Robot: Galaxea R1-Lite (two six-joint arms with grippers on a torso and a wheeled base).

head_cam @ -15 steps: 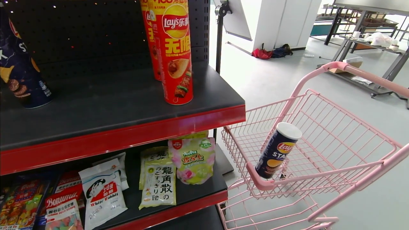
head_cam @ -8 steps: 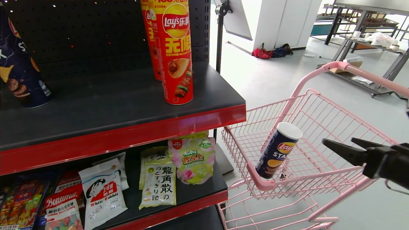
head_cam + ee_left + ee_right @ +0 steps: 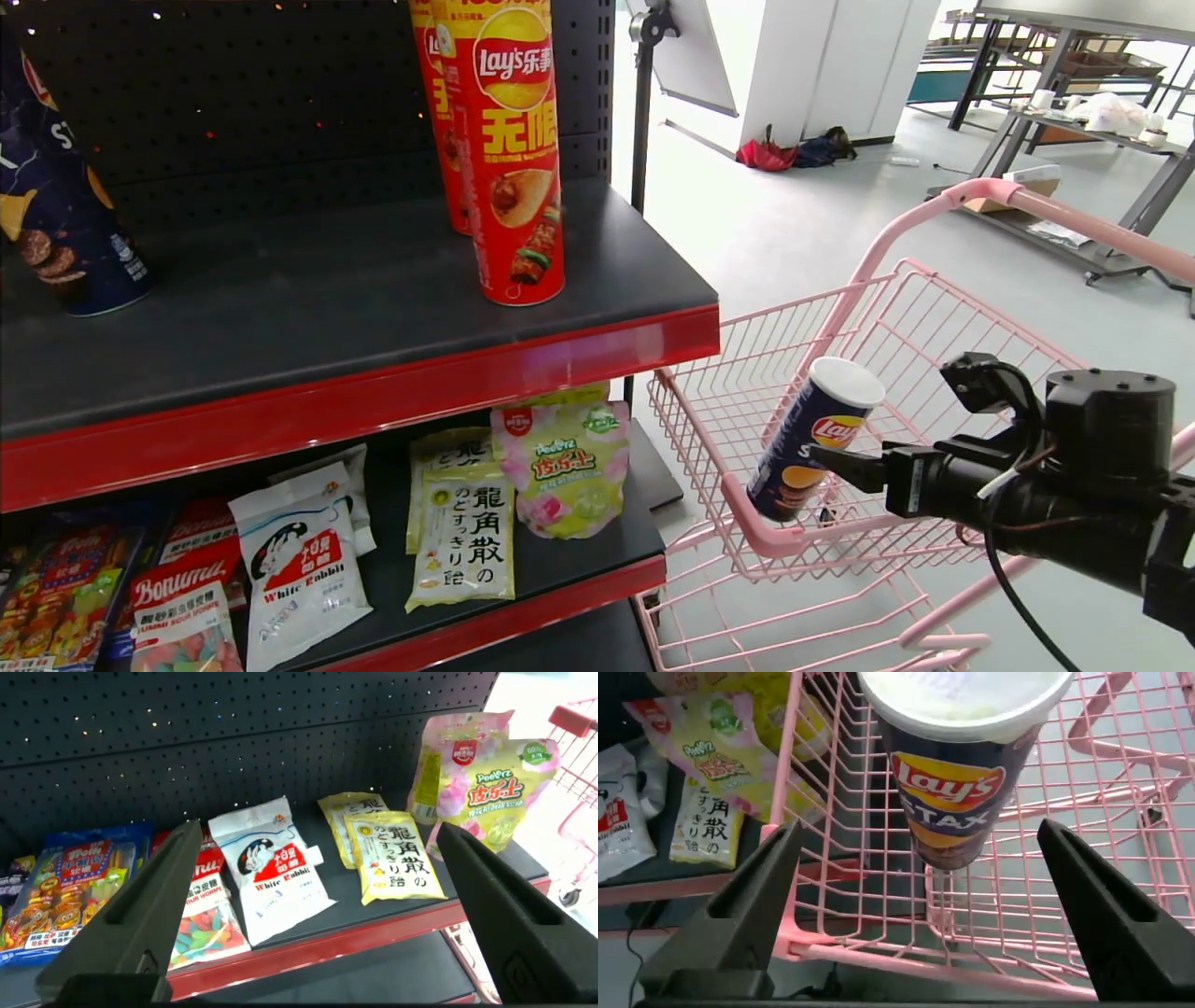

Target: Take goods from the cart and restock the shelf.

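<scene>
Blue can (image 3: 812, 439) is in the pink cart (image 3: 1074, 222), in the basket corner nearest the shelf (image 3: 327, 299). It is tilted, white lid up, base down against the corner rim.

Right gripper (image 3: 917, 831) is inside the basket, level with the can's mid-body. Its fingers (image 3: 747, 915) are spread wide with the can centred between them and not clamped. In the head view one fingertip overlaps the can's side; can't tell whether it touches.

Left gripper (image 3: 315, 831) faces the lower shelf board, fingers wide apart and holding nothing. On that board: white bag (image 3: 271, 868), yellow packs (image 3: 392, 854), pink-green pouch (image 3: 476, 775) towards the cart-side edge, upright.

Upper shelf board: two red cans (image 3: 513, 159) upright near the cart-side edge, another blue can (image 3: 65, 215) at the far left edge.
</scene>
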